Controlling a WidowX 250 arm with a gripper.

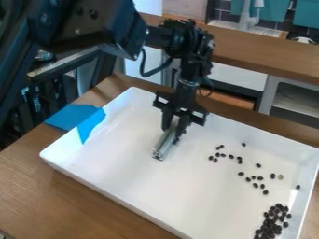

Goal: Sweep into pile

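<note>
Beans, small, oval and nearly black, lie strewn over the right half of the white, shallow, rectangular tray, with a dense pile by its lower right corner. The black two-finger gripper is closed on a silver, ribbed metal bar, well left of them. To sweep cleanly, set the bar's lower end lightly on the floor beyond the farthest strays, its long side facing the pile, then draw slowly toward the corner; pressing hard could twist the bar, and rushing could scatter beans.
</note>
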